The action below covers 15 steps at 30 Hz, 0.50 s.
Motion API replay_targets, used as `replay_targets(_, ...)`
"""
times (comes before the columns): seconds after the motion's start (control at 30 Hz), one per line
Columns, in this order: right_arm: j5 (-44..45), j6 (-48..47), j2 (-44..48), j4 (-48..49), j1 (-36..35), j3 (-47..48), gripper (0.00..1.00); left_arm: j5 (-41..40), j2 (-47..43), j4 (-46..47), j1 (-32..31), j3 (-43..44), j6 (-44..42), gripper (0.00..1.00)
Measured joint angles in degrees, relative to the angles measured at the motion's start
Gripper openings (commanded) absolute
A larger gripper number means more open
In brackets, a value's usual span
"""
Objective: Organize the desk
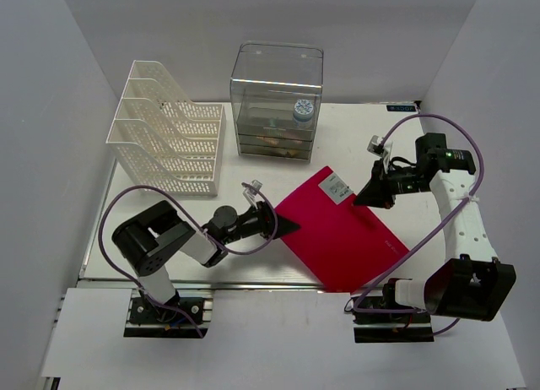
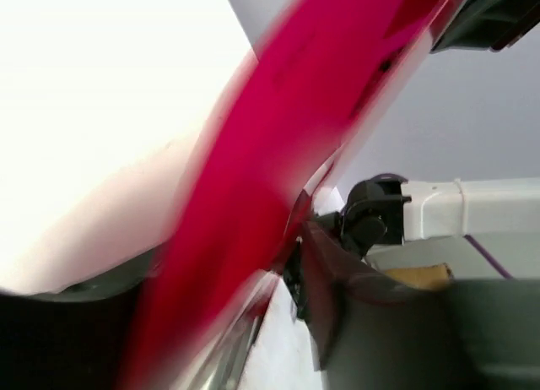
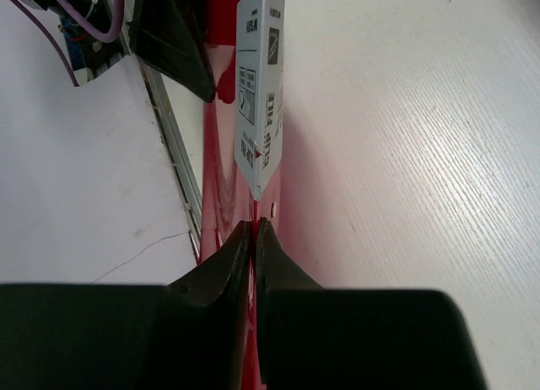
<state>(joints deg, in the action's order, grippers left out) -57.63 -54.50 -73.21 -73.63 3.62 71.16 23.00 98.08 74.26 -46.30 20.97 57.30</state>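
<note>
A red clip file (image 1: 337, 234) lies slanted over the middle of the white desk (image 1: 354, 141), tilted up from the surface. My right gripper (image 1: 364, 199) is shut on its upper right edge just below the white label (image 3: 257, 111); in the right wrist view the jaws (image 3: 253, 224) pinch the thin red edge (image 3: 218, 137). My left gripper (image 1: 287, 225) is at the file's left corner. In the left wrist view the blurred red file (image 2: 253, 179) runs between the fingers, with a gap of desk showing beside the right finger (image 2: 371, 322).
A white mesh file rack (image 1: 169, 137) stands at the back left. A clear plastic drawer box (image 1: 277, 99) stands at the back centre, with a blue-capped item (image 1: 303, 111) inside. The metal rail (image 1: 253, 282) runs along the desk's front edge.
</note>
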Motion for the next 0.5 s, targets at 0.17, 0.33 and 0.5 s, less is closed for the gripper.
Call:
replay_targets(0.17, 0.07, 0.20, 0.09, 0.04, 0.09, 0.11, 0.00, 0.59, 0.11, 1.07, 0.00, 2.43, -0.35, 0.13)
replay_targets(0.33, 0.20, 0.17, 0.09, 0.15, 0.24, 0.26, 0.00, 2.10, -0.17, 1.60, 0.00, 2.78, -0.79, 0.00)
replay_targets(0.5, 0.48, 0.76, 0.09, 0.72, 0.42, 0.44, 0.54, 3.69, -2.49, 0.59, 0.07, 2.75, -0.92, 0.00)
